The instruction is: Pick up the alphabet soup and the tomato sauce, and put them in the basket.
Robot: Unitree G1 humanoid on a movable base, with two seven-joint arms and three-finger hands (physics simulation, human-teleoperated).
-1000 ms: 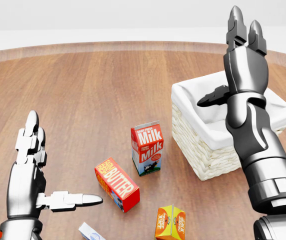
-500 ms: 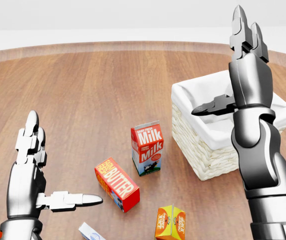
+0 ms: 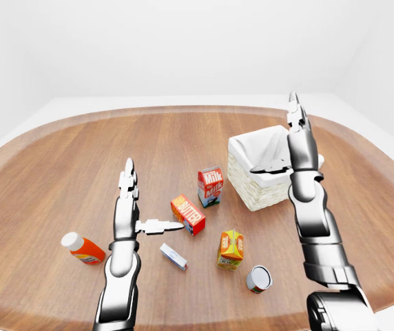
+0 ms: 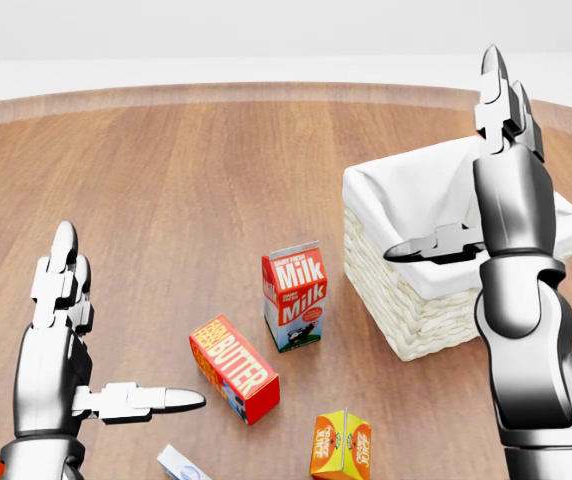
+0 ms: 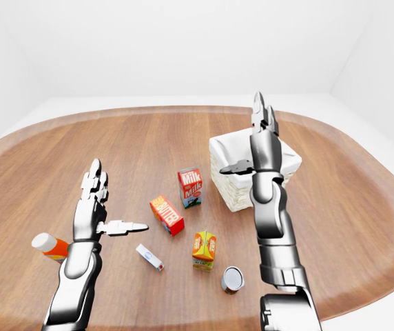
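Both hands are empty, fingers spread: right hand (image 4: 506, 150) over the basket (image 3: 252, 196), left hand (image 3: 127, 200) low, and the lone can (image 3: 258, 278) at the basket's 6 o'clock, possibly the soup, could roll if nudged.

The right hand (image 4: 486, 170), fingers spread, is being carried rightward and slightly lower in the head view, above the basket (image 4: 406, 310).

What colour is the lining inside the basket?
White cloth lining over a cream woven basket; clearest in the head view.
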